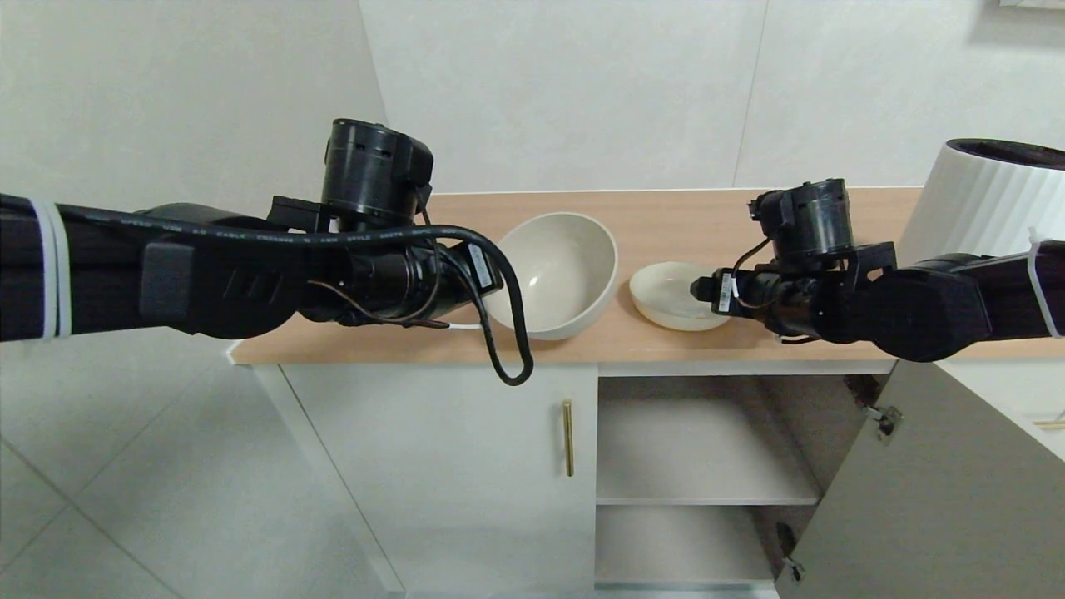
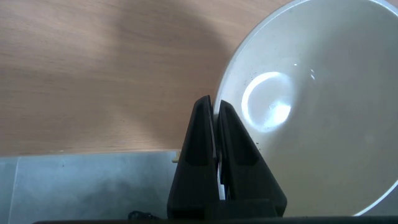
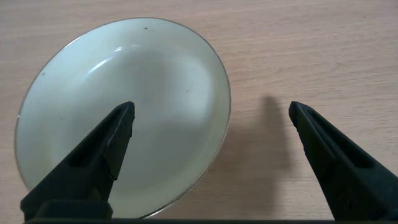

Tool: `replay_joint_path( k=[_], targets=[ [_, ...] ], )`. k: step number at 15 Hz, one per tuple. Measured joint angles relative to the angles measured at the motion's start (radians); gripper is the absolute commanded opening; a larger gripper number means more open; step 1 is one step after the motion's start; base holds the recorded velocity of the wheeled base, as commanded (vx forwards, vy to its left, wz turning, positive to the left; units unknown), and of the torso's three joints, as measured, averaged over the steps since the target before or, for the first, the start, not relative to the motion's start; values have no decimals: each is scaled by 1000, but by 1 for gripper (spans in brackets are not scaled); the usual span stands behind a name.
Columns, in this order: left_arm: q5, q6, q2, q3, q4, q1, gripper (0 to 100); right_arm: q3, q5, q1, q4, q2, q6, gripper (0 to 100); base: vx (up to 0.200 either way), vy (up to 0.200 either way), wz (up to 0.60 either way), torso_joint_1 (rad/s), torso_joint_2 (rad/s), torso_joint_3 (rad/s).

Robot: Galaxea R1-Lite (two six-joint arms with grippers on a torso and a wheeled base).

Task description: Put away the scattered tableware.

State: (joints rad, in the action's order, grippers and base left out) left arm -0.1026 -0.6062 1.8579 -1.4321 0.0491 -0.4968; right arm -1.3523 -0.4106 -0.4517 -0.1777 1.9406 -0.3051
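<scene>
A large cream bowl [image 1: 557, 274] rests tilted on the wooden countertop [image 1: 682, 220] near its front edge. My left gripper [image 2: 216, 102] is shut on the bowl's [image 2: 323, 106] near rim, one finger inside and one outside. To the right of the bowl lies a small cream plate [image 1: 670, 293]. My right gripper [image 3: 211, 109] is open just above the plate [image 3: 124, 112], one finger over its inside and the other over bare wood beyond its rim.
Below the counter, the cabinet's right door [image 1: 907, 499] stands open, showing two bare shelves [image 1: 699, 453]. The left door with its gold handle [image 1: 567, 437] is closed. A tall white ribbed container [image 1: 982, 200] stands on the counter at the far right.
</scene>
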Motion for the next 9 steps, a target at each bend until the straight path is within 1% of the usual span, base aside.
replay_joint_path(
  k=[1,2,9],
  targets=[
    [0,0,0,0,0,0,0,-1,2,1,0,1,0,100,0,0,0,0,0,0],
    [0,0,0,0,0,-1,0,-2,3,1,0,3,0,0,0,0,0,0,0,0],
    [0,-1,0,-1,0,-2,0,-9,8,4,-1,17,-2,0,0,0,0,0,0,0]
  ],
)
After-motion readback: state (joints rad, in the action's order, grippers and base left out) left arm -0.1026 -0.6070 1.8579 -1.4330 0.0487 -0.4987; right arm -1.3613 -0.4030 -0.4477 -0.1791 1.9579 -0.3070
